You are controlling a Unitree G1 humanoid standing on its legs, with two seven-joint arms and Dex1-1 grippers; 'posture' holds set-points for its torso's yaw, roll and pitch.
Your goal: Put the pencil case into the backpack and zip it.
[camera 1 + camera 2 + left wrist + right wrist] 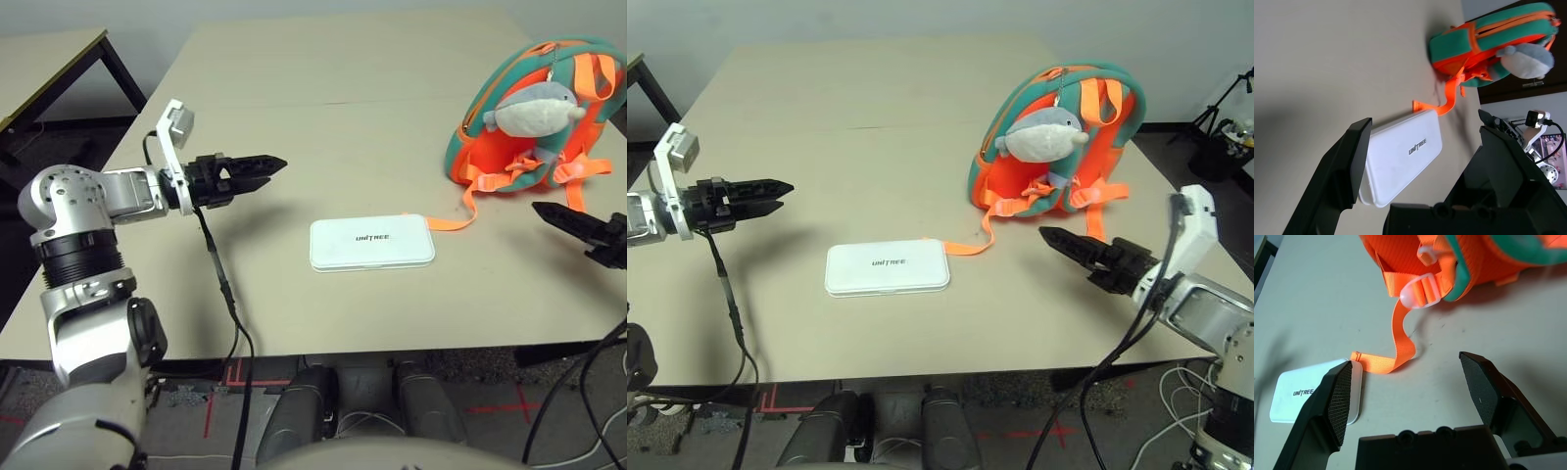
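A: Where are we? The case (372, 243) lies flat on the tabletop (323, 108), just below the middle of the left eye frame, lettering up, with nothing gripping it.

B: And the backpack (534, 117) stands at the upper right, straps facing us, the shark charm (534, 108) hanging on its front. One orange strap (453, 221) trails down until its end lies just beside the case's right corner.

A: Our left pincer (257, 168) hovers left of the middle of the frame, above the tabletop, fingers spread wide and holding nothing. The right pincer (1087, 257) sits at the lower right of the right eye frame, below the backpack, also wide open and empty.

B: We judge the case to be light and stiff, a smooth hard shell, so likely slippery. It lies too flat for an easy pinch across its faces.

A: Then we should take it across the short width, on the long edges, near the middle so it does not swing.

B: Agreed, and we should mind that strap end. The backpack looks soft and may sag when we push the case in, so one pincer probably has to steady it. We cannot see the zipper pull from here.
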